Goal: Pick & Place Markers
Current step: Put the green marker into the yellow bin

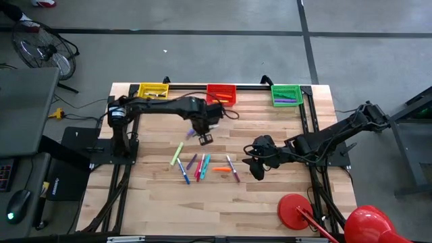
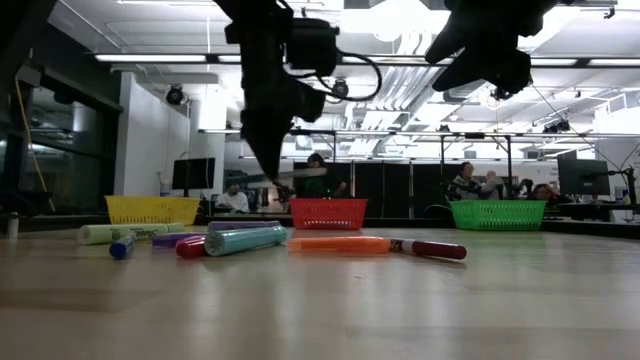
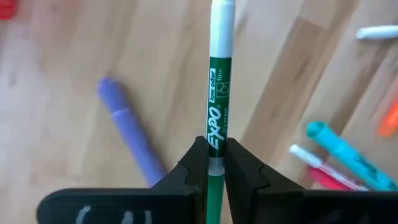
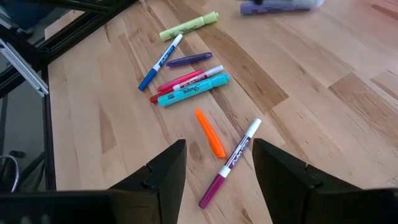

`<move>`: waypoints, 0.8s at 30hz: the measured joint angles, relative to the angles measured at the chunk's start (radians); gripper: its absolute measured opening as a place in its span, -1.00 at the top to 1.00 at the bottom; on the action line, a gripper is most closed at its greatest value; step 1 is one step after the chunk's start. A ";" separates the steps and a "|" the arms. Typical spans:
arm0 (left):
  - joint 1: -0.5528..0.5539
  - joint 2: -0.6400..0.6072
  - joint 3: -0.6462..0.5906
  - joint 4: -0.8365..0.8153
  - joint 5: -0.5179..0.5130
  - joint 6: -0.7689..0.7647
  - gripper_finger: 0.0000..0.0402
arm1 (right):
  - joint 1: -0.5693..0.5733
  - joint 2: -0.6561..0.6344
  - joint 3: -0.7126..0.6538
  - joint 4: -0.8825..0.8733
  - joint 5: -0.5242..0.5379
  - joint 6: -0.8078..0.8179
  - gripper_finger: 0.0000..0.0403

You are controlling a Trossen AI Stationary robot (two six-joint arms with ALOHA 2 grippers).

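Markers lie in a loose cluster on the pale wooden table [image 1: 283, 121], near its middle, and one more is held off the surface. The left gripper [image 3: 212, 163] is pinched shut on a slim green-and-white dry-erase marker [image 3: 218, 93], which sticks straight out past its dark fingers; in the high view this gripper [image 1: 204, 137] hangs above the table just far of the cluster and near of the red mesh basket [image 1: 221, 94]. A short purple marker [image 3: 129, 137] lies on the wood below it.

In the cluster are a pale yellow-green highlighter [image 4: 189, 26], a blue-and-white marker [image 4: 160, 61], a thin dark purple marker [image 4: 189, 60], a red-and-white marker [image 4: 184, 81], a teal marker [image 4: 193, 90], a stubby orange marker [image 4: 210, 132] and a magenta-and-white marker [image 4: 230, 163]. The teal and red ones lie side by side, touching; the orange and magenta ones sit apart, right of them.

The right gripper [image 4: 214, 171] hovers with its jaws wide and empty just right of the magenta marker.

A yellow mesh basket [image 1: 153, 90], the red one and a green mesh basket [image 1: 286, 94] stand along the far edge, left to right.
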 joint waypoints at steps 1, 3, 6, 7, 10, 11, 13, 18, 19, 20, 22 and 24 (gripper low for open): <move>0.013 -0.016 -0.002 -0.026 -0.013 0.009 0.89 | 0.000 0.000 0.000 0.000 0.000 0.001 0.14; 0.039 -0.037 -0.002 -0.048 -0.046 0.017 0.89 | 0.000 0.000 0.000 0.000 0.005 0.001 0.14; 0.095 -0.062 -0.005 -0.086 -0.068 0.023 0.89 | 0.000 0.000 0.000 0.000 0.010 0.001 0.14; 0.112 -0.073 -0.006 -0.099 -0.072 0.028 0.89 | 0.000 0.000 0.000 0.000 0.011 0.001 0.14; 0.177 -0.094 0.000 -0.074 -0.074 0.032 0.89 | 0.000 0.000 0.000 -0.001 0.011 0.002 0.14; 0.201 -0.106 -0.005 -0.106 -0.072 0.033 0.89 | 0.000 0.000 0.000 -0.001 0.011 0.002 0.14; 0.249 -0.116 0.003 -0.072 -0.072 0.028 0.89 | 0.000 0.000 0.000 0.000 0.014 0.002 0.14; 0.388 -0.150 0.000 -0.080 -0.060 0.014 0.89 | 0.000 0.000 0.000 -0.001 0.038 0.011 0.14; 0.418 -0.157 0.001 -0.074 -0.048 0.009 0.89 | 0.000 0.000 0.000 -0.001 0.039 0.012 0.14; 0.448 -0.167 -0.001 -0.085 -0.035 0.007 0.89 | 0.000 0.000 0.000 -0.001 0.041 0.013 0.14; 0.504 -0.189 -0.004 -0.065 -0.011 0.003 0.89 | 0.000 0.000 0.000 -0.001 0.044 0.013 0.14; 0.554 -0.206 -0.002 -0.022 0.015 -0.021 0.89 | 0.000 0.000 0.000 -0.002 0.055 0.013 0.14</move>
